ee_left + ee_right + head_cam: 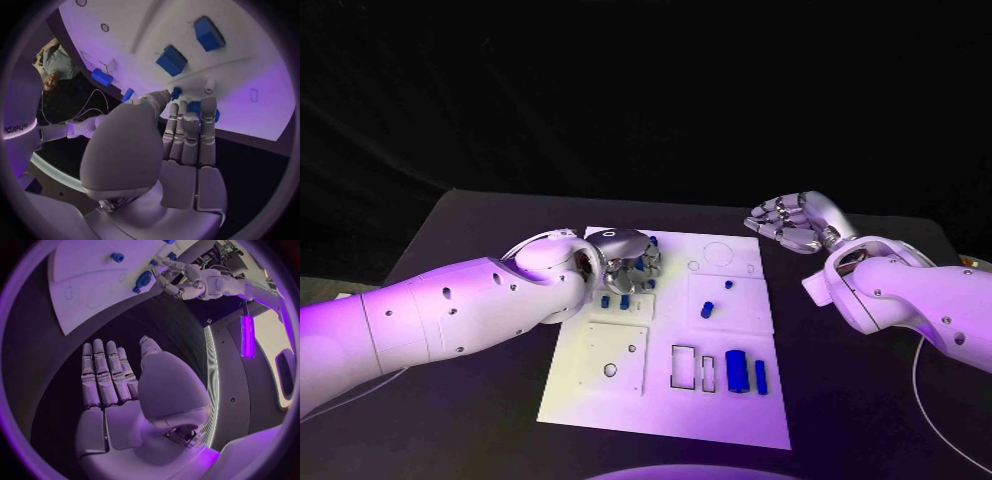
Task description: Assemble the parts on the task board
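Silver and shiny, the left hand [626,262] sits low over the far left part of the white task board [733,405]. Its fingers [187,131] point down, close together, at a small blue part [177,92]; I cannot tell if they pinch it yet. The part looks hard, light and smooth, so it could slip. I would take it by its sides. More small blue parts [606,301] lie just beside the hand and could get bumped. Two bigger blue parts [737,371] stand nearer the robot. The right hand [793,222] waits off the board's far corner, open, holding nothing.
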Controlling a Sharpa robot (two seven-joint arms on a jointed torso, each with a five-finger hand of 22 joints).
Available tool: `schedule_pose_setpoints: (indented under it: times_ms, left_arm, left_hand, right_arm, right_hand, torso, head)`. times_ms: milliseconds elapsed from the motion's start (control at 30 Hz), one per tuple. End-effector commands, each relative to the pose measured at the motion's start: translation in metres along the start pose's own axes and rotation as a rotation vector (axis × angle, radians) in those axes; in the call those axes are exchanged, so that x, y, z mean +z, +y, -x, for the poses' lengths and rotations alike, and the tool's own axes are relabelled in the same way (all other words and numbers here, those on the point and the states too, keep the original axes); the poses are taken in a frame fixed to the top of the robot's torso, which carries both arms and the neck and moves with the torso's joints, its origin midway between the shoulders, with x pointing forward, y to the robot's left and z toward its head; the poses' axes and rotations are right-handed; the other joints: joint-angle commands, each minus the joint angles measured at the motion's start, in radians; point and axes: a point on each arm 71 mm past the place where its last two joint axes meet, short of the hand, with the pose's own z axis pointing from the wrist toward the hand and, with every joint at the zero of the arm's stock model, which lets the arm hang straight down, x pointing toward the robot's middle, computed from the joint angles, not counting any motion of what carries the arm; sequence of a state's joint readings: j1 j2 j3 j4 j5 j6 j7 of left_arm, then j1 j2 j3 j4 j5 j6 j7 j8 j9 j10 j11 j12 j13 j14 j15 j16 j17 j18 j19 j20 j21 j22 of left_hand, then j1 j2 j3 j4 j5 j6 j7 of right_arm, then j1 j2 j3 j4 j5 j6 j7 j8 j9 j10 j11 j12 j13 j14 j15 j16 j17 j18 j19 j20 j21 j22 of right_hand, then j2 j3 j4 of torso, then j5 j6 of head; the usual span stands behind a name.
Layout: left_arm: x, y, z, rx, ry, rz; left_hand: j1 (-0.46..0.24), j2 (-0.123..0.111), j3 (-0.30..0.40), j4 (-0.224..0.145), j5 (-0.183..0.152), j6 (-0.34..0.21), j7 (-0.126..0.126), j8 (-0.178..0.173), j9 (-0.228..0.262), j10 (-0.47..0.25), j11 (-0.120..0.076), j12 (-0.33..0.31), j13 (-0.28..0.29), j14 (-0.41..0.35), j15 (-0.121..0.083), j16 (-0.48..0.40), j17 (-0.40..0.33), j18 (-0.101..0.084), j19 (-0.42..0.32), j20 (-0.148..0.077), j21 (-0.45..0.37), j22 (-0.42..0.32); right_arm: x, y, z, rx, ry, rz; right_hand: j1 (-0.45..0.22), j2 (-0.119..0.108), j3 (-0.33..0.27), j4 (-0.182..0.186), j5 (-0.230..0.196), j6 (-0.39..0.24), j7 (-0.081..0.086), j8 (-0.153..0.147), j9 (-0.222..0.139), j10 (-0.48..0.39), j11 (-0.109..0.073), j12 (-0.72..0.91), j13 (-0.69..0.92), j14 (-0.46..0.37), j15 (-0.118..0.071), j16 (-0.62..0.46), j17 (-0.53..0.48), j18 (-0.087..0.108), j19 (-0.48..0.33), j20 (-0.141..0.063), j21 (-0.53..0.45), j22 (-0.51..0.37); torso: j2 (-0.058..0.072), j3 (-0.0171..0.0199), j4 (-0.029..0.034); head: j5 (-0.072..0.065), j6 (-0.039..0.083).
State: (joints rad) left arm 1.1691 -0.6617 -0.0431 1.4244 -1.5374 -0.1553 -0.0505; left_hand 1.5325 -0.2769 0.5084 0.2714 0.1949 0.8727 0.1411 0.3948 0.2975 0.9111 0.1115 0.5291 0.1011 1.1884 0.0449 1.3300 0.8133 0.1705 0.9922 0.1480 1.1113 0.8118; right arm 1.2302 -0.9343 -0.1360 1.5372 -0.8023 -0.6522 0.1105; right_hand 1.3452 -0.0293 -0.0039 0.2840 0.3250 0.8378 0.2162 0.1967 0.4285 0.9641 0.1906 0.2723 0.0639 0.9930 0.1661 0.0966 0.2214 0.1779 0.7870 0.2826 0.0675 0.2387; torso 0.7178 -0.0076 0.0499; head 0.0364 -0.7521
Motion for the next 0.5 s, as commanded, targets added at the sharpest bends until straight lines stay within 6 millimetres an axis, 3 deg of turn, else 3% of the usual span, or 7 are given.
schedule_pose_setpoints:
  times_ms: [33,500]
  left_arm:
    - [0.0025,-0.0025,-0.0023,0.016,0.029,-0.002]
    - [0.0090,-0.0020,-0.0060,0.019,0.061,0.016]
  left_hand:
    - [0.013,-0.001,0.012,0.000,-0.003,0.010,-0.001,-0.007,-0.003,0.015,-0.003,-0.007,-0.004,0.013,-0.002,0.012,0.011,-0.007,0.011,-0.002,0.016,0.019]
    - [0.014,-0.004,0.030,-0.006,-0.004,0.020,0.000,-0.018,-0.008,0.032,-0.005,-0.023,-0.013,0.036,-0.006,0.037,0.034,-0.013,0.031,-0.005,0.048,0.059]
  right_arm:
    - [0.0003,0.0014,-0.0023,0.000,0.018,0.014]
    - [0.0007,0.0021,-0.0036,0.002,0.022,0.015]
  right_hand:
    - [0.007,-0.001,0.001,0.002,-0.005,0.005,0.032,-0.003,-0.002,-0.007,0.002,-0.005,-0.002,-0.004,-0.002,-0.005,-0.001,0.005,0.003,0.001,0.002,-0.001]
    - [0.006,-0.001,0.000,0.003,-0.005,0.006,0.033,-0.005,-0.003,-0.007,0.002,-0.006,-0.001,-0.004,-0.002,-0.006,-0.002,0.005,0.003,0.001,0.002,-0.002]
  torso:
    - [0.000,-0.0001,0.0004]
    - [0.001,-0.0004,0.0002]
  head:
    - [0.000,-0.001]
    - [-0.003,-0.006]
